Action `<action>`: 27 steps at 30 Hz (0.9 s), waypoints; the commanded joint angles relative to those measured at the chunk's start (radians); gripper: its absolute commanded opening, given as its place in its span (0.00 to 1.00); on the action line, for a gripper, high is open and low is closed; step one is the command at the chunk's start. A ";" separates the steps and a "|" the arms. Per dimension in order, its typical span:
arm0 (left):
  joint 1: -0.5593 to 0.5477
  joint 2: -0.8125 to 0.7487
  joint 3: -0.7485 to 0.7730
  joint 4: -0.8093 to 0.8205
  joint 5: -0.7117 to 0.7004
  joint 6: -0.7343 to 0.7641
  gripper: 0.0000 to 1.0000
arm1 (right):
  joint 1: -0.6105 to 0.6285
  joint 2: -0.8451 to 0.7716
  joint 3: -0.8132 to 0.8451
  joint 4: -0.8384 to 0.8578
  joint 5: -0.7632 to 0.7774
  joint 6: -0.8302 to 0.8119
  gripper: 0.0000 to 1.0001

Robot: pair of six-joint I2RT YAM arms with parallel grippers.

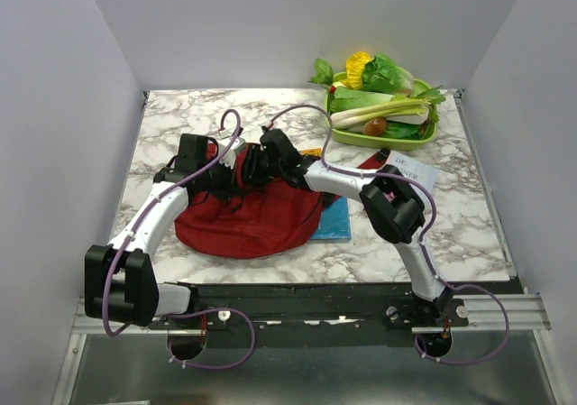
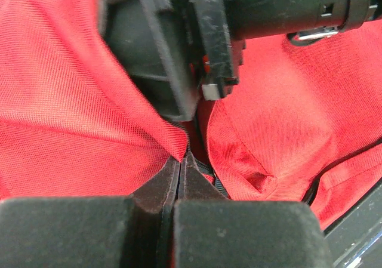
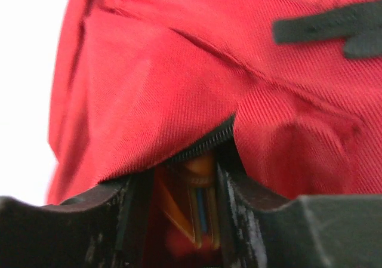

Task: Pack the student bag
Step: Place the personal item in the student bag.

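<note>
Top view: the student bag, dark red soft fabric, lies slumped on the left half of the marble table, nearer the front edge than the back. Both arms reach inward over its far side, where the left gripper and right gripper meet close together above the fabric. A blue flat item lies just beside the bag's right edge, partly tucked under it. A white printed card sits further right. At the back right corner a green tray holds leafy vegetables, well apart from the bag.

Left wrist view: the left gripper's jaws are pressed fully together, pinching a pointed fold of the bag's red cloth between the tips. The black body of the right gripper hangs just beyond, over the same stretch of fabric.

Right wrist view: the right gripper's jaws stand partly apart with a clear gap. The bag's zip edge arches across that gap. Blurred orange and blue shapes show in the opening behind it, possibly contents of the bag; the jaws appear to grip nothing. A black strap crosses the red cloth at upper right
</note>
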 commanded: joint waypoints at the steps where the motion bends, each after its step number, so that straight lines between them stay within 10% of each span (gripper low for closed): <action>1: 0.010 0.009 0.002 0.006 0.047 0.019 0.00 | 0.003 -0.105 -0.099 -0.068 0.030 -0.107 0.55; 14: 0.018 0.015 -0.008 0.020 0.025 0.031 0.00 | -0.001 -0.243 -0.190 -0.086 0.065 -0.230 0.56; 24: 0.018 0.001 -0.013 0.011 0.047 0.051 0.00 | -0.001 -0.321 -0.325 -0.080 0.180 -0.229 0.28; 27: 0.018 -0.007 -0.008 0.000 0.048 0.075 0.23 | 0.002 -0.413 -0.431 0.007 0.165 -0.276 0.42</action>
